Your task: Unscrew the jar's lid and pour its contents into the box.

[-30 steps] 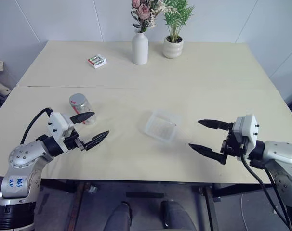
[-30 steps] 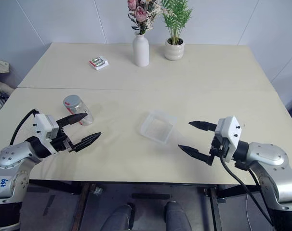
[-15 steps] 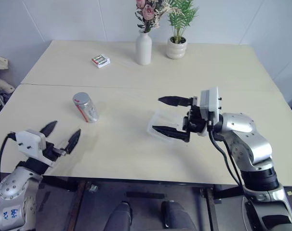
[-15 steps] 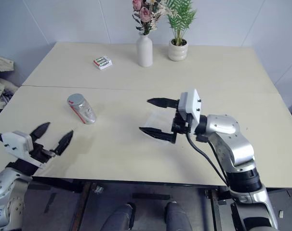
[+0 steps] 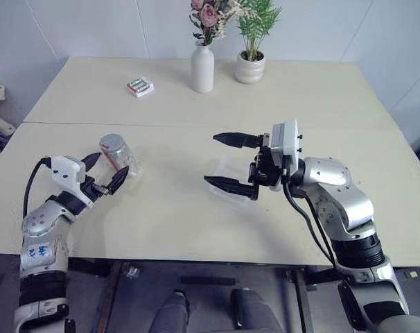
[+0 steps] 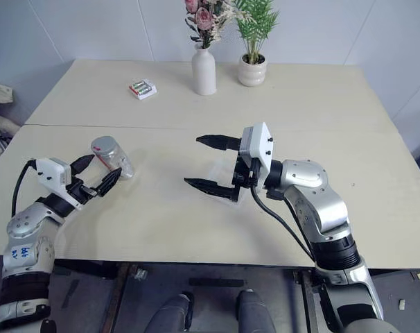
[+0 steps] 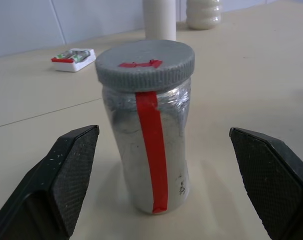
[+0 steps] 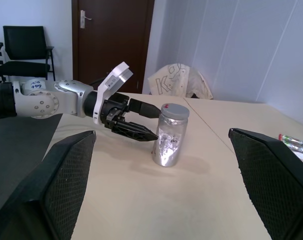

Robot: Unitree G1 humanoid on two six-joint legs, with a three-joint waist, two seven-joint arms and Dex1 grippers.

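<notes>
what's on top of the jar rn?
The grey lid with a red mark sits on the upright jar. Whether it is loosened, and the contents under the lid, can't be made out.

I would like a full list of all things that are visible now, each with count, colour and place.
jar: 1, clear with a red strip, upright on the near left of the table.
lid: 1, silver-grey with a red mark, screwed on the jar.
box: 1, clear plastic, near the table's middle, partly behind the right claw.
battery pack: 1, white, far left of the table.
vase: 1, white, with pink flowers, far edge of the table.
plant pot: 1, white, with a green plant, right of the vase.
table: 1, pale beige.
left claw: 1, black fingers, open, just short of the jar.
right claw: 1, black fingers, open, above the box, pointing toward the jar.
</notes>
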